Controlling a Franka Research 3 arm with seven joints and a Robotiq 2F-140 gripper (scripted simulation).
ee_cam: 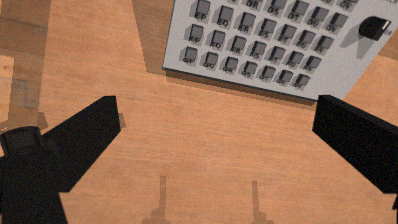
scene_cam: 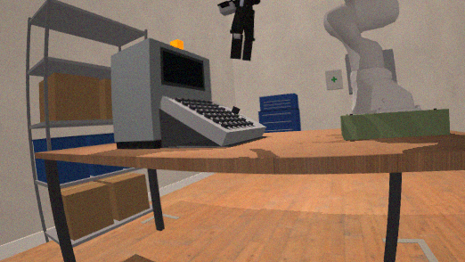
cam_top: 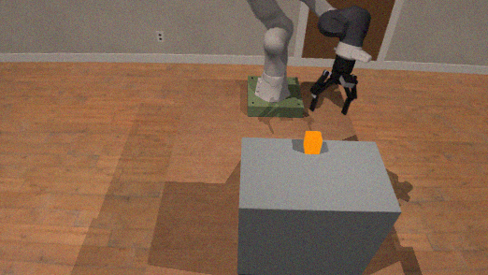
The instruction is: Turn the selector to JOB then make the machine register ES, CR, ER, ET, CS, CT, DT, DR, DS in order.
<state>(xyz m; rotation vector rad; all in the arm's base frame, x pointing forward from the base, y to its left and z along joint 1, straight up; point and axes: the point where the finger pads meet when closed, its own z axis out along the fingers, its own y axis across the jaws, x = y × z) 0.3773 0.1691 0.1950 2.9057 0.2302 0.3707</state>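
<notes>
The grey machine stands on the wooden table with a dark screen and a sloped keyboard. An orange block sits on its top. In the wrist view the keyboard fills the upper part, with rows of dark unlit keys; their labels are blurred. The black selector knob is at the keyboard's right end and also shows in the exterior view. My gripper is open and empty, high above the table just in front of the keyboard. It also shows in the top view and the exterior view.
My arm's green base stands on the table to the right of the machine. A metal shelf with cardboard boxes stands behind the table at the left. A blue cabinet is at the back.
</notes>
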